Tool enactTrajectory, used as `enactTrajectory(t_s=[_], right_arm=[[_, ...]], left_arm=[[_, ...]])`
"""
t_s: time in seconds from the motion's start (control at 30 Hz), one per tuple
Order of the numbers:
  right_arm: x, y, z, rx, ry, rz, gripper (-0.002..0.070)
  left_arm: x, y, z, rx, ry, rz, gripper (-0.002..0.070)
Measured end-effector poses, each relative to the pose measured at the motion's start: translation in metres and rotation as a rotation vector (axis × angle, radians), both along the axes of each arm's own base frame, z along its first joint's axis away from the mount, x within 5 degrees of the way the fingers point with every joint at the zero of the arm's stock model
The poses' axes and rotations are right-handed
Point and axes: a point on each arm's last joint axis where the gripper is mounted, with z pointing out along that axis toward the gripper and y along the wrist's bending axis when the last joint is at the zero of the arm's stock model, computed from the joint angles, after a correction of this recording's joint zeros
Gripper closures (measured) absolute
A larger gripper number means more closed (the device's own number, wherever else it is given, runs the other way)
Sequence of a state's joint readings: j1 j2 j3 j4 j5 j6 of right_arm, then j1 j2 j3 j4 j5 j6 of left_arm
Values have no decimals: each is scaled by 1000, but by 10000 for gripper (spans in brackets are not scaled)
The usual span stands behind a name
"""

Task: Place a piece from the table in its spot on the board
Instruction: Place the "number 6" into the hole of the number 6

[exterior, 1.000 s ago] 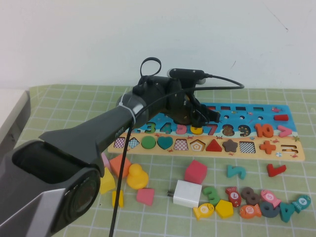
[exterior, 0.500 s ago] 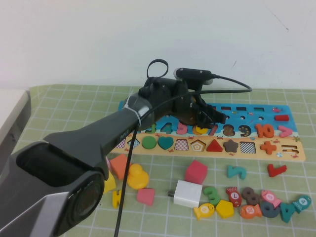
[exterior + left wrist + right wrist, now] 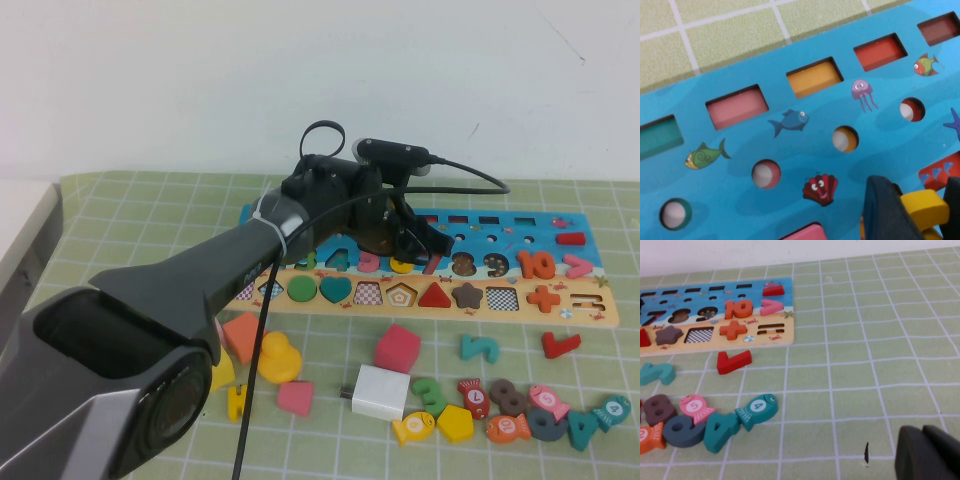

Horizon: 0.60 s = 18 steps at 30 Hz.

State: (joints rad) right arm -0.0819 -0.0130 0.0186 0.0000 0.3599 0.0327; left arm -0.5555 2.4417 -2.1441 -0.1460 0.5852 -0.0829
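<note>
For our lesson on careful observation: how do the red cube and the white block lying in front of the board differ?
The red cube is pinkish red; the white block is white. The cube looks roughly equal-sided, while the block lies flatter and longer, with metal prongs at one end. The cube sits nearer the board. Both rest loose on the checked mat, away from the left gripper.

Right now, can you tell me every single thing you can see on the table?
board: one, blue band above tan band, far side of the green mat
yellow 6: one, yellow, held over the board's number row
fish pieces: five, mixed colours, near right
loose numerals: several, green, teal, brown, near right
cube: one, pink, near the board's middle
white block: one, white, in front of the cube
duck: one, yellow, near left
red tick piece: one, red, below the board's right end
left hand: one, black, over the number row, shut on the yellow 6
right hand: one, black, above bare mat right of the board
</note>
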Motion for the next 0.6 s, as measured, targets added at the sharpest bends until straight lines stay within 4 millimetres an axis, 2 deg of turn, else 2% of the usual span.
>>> enactTrajectory(t_s=[0.23, 0.33, 0.6], right_arm=[[0, 0, 0, 0, 0, 0, 678], [0, 0, 0, 0, 0, 0, 678], [0, 0, 0, 0, 0, 0, 678]], left_arm=[[0, 1, -1, 16, -2, -3, 473], [0, 1, -1, 17, 0, -3, 451], [0, 1, -4, 30, 13, -6, 249]])
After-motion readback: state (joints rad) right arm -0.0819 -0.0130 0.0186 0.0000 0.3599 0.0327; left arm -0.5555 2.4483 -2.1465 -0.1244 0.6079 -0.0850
